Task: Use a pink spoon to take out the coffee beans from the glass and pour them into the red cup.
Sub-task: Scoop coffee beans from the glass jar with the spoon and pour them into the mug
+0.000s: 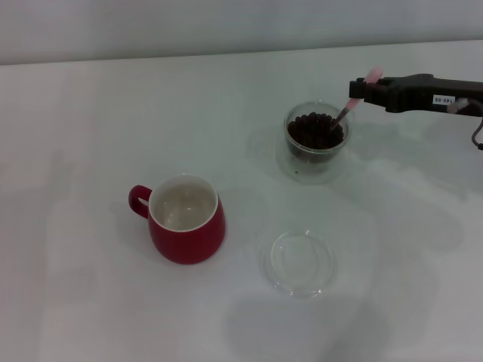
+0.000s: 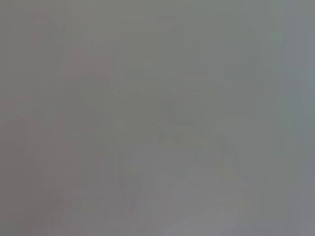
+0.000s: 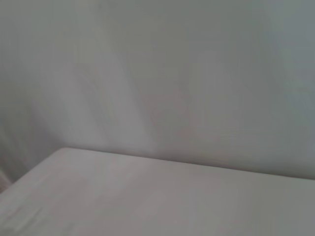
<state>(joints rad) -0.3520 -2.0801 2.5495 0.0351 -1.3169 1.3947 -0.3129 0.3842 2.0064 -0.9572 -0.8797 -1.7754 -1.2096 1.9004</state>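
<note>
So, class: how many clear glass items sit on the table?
2: the glass of coffee beans at the far right, and a shallow glass dish nearer, right of the red cup.

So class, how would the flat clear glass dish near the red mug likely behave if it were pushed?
The flat clear glass dish looks shallow and low, so it would probably slide on the smooth white table, not tip. Being thin glass, it is likely fragile.

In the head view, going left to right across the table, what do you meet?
Red cup → flat glass dish → glass of coffee beans → pink spoon, its bowl in the beans → right gripper holding the spoon's handle.
</note>
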